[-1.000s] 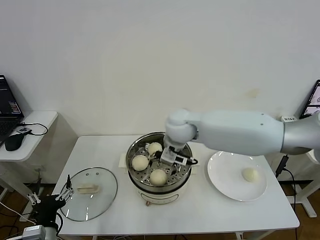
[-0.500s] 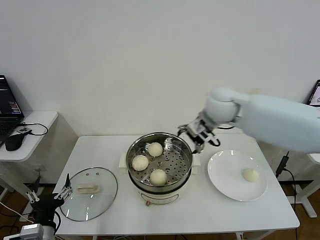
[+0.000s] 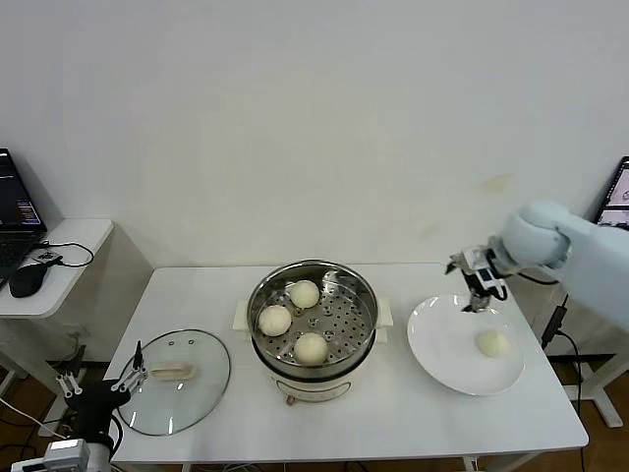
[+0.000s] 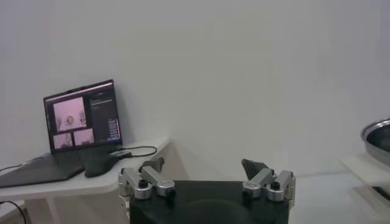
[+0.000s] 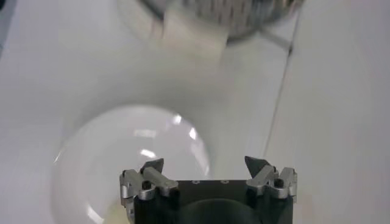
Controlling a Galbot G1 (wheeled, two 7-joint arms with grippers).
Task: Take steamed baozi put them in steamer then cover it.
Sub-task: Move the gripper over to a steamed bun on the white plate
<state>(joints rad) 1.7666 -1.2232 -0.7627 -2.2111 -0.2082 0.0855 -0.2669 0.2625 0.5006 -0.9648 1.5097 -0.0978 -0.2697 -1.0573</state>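
Resting on the plate (image 3: 432, 352), a smooth cream-white baozi (image 3: 491, 343) beneath the wide-open right end effector (image 3: 479, 287).

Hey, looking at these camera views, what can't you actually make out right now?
- Last baozi: clear in the head view; in the right wrist view the right gripper body hides it on the plate.
- Steamer: cut off at the left wrist view's edge.
- Laptop: screen contents too small to make out.

Cream-white baozi (image 3: 304, 293) x3 in shiny steel steamer (image 3: 313, 310) w/ perforated tray; 4th on white plate (image 3: 442, 359), just below right claw (image 3: 476, 287).
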